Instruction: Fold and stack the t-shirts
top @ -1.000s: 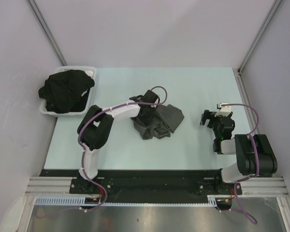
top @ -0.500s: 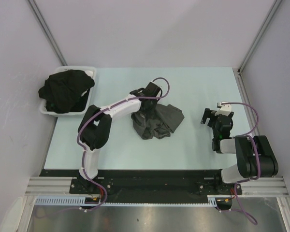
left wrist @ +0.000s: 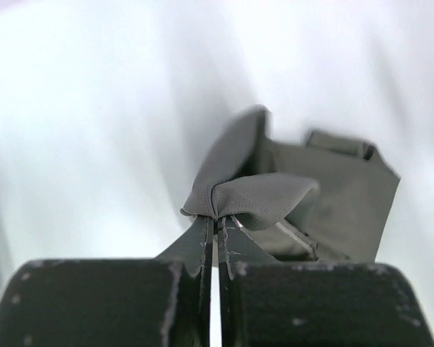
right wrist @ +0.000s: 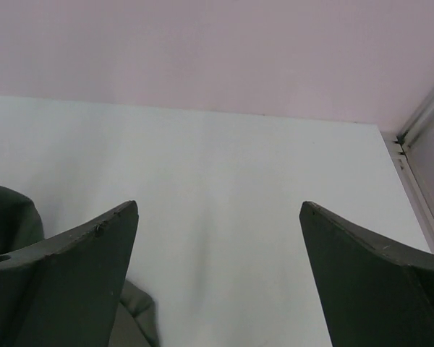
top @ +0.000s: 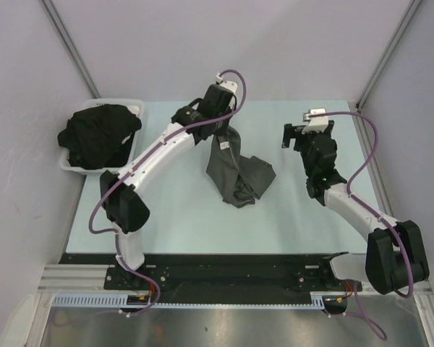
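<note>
The grey t-shirt point(left wrist: 325, 195) is presenting as matt, fine-textured cloth; the left gripper point(left wrist: 215, 225) is showing matt black plastic, scuffed at edges; the tray point(top: 136, 107) is appearing smooth white plastic; the table point(top: 296, 217) is reading matt

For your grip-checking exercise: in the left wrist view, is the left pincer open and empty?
No, the left pincer is shut on a fold of the grey t-shirt.

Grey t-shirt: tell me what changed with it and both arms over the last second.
The left pincer shut on the charcoal grey t-shirt and raised one end toward the far side of the table; the rest trails on the surface. The right pincer, open throughout, swung to the far side too, nearer the shirt. The black t-shirts in the white tray stayed put.
</note>
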`<action>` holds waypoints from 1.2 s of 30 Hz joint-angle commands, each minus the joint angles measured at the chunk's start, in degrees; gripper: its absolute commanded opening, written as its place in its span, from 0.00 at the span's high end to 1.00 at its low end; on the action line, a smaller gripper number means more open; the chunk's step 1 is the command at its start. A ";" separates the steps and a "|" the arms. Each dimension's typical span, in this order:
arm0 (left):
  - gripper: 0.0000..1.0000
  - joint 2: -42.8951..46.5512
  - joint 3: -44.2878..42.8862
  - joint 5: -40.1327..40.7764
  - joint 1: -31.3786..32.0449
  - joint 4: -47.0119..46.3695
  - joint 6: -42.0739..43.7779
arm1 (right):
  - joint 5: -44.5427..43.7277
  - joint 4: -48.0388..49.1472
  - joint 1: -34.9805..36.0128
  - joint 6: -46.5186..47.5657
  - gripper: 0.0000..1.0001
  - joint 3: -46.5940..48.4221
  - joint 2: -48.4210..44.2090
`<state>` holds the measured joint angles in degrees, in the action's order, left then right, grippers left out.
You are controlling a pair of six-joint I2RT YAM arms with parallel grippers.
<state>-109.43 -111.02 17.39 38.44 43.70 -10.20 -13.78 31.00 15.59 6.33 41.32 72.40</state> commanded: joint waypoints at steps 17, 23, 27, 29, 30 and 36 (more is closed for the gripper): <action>1.00 -8.58 -30.61 -7.36 -8.38 3.49 -9.66 | -13.19 -27.04 3.74 -6.68 0.00 20.03 4.77; 1.00 -12.39 -33.31 -16.58 -3.73 -15.61 -14.32 | -12.51 -30.82 0.94 -7.64 0.00 21.17 -3.22; 1.00 -12.74 -36.53 -23.96 -0.56 -19.61 -11.70 | -13.02 -35.74 -1.18 -7.65 0.00 21.96 -3.94; 1.00 -10.38 -36.29 -25.90 0.49 -21.28 -10.38 | -14.51 -37.93 -1.18 -7.82 0.00 22.49 -2.18; 1.00 -9.15 -35.41 -26.17 0.67 -21.64 -9.76 | -14.78 -38.73 -1.09 -8.87 0.00 22.75 -1.39; 1.00 3.23 -32.61 -25.58 1.03 -21.99 -4.49 | -14.87 -40.59 0.31 -10.72 0.00 23.81 3.71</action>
<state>-120.14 -143.31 -7.81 40.49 28.62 -19.49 -27.62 -6.66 14.72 -2.79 62.92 73.73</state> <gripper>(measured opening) 0.011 0.994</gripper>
